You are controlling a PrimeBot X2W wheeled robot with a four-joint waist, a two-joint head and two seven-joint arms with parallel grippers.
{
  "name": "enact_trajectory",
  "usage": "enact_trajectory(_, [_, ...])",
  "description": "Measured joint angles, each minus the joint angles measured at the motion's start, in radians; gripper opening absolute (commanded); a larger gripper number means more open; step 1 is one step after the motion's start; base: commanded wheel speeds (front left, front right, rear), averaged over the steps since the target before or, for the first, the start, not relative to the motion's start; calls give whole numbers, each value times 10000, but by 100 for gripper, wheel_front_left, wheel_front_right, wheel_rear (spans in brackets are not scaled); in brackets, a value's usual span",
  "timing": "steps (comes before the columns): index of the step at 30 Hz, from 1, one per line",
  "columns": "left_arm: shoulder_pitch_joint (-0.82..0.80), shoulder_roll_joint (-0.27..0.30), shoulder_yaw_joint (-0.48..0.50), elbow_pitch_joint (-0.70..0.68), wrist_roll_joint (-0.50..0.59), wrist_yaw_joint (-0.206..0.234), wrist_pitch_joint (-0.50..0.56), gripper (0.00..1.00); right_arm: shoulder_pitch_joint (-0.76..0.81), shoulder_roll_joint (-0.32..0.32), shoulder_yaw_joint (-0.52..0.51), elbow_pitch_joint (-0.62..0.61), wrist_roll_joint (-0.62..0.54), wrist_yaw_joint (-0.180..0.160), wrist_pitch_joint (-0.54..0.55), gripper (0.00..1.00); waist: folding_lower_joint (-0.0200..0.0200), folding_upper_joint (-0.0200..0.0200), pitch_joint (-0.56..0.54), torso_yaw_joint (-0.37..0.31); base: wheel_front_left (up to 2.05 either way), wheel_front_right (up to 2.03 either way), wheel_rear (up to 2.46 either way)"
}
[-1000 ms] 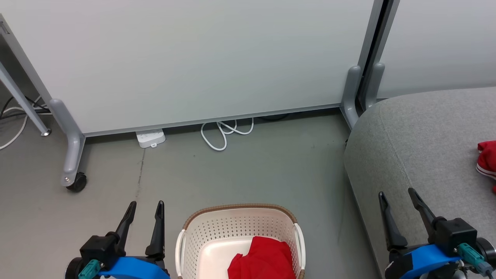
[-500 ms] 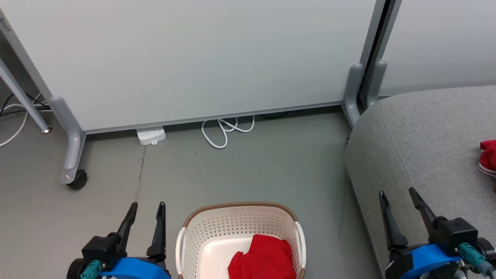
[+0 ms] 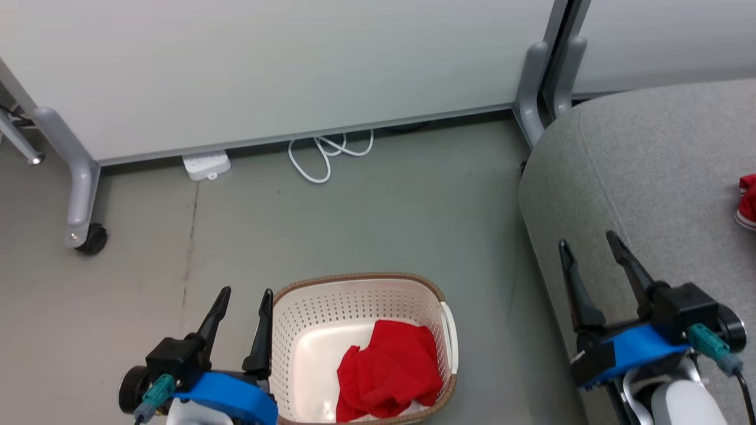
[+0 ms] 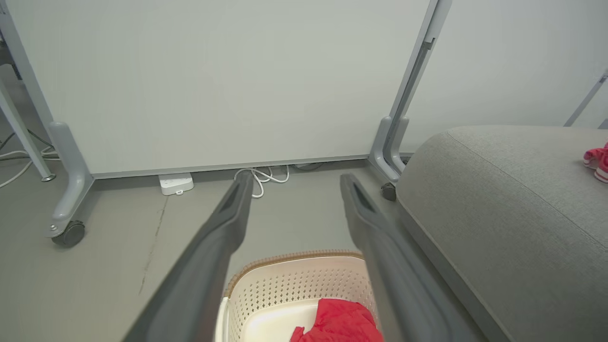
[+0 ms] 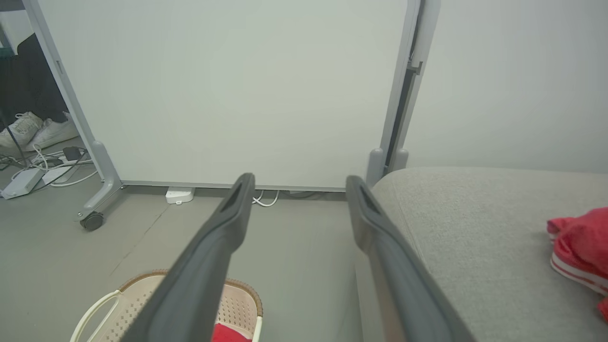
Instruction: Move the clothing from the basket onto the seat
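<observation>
One garment (image 3: 387, 369) — near left pincer (image 3: 246, 292)

My left gripper (image 3: 247, 290): two long dark tapering fingers (image 3: 260, 339), black block (image 3: 177, 360), blue cuff (image 3: 227, 398), teal plug (image 3: 156, 391).
My right gripper (image 3: 586, 238): built the same; dark cable (image 3: 745, 389), pale forearm (image 3: 679, 407).

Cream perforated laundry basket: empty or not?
Not empty: the cream perforated plastic basket holds a crumpled bright red fabric garment.

basket (image 3: 354, 304): cream-white, perforated, brown woven rim | garment inside (image 3: 390, 372): plain red | seat (image 3: 661, 165): grey | garment at right edge (image 5: 579, 240): red, white stripes
</observation>
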Motion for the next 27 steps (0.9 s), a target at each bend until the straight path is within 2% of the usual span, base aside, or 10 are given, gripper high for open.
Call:
enact_trajectory(4, [-604, 102, -449, 151, 21, 0, 0, 100, -808, 2, 219, -151, -159, 0, 52, 100, 1, 0, 765, -167, 0, 0, 0])
enact_trajectory(8, [-1313, 259, -1289, 477, 75, 0, 0, 100, -1542, 2, 403, -192, -178, 0, 63, 100, 2, 0, 1635, -375, 0, 0, 0])
enact_trajectory(16, [-3003, 658, -3839, 1597, -79, 0, -2, 100, -2752, -19, 686, -186, -173, 0, -96, 100, 4, 0, 3280, -952, 0, 0, 0])
enact_trajectory(21, [-4048, 1037, -5308, 2527, -462, -6, 0, 100, -3678, -21, 1206, -21, -77, 0, -276, 100, 3, 0, 4200, -1485, 0, 0, 0])
enact_trajectory(27, [-4916, 1595, -6282, 3557, -1085, -6, 0, 100, -4780, -10, 2052, 408, 324, 0, -723, 100, 3, 0, 5149, -2397, 0, 0, 0])
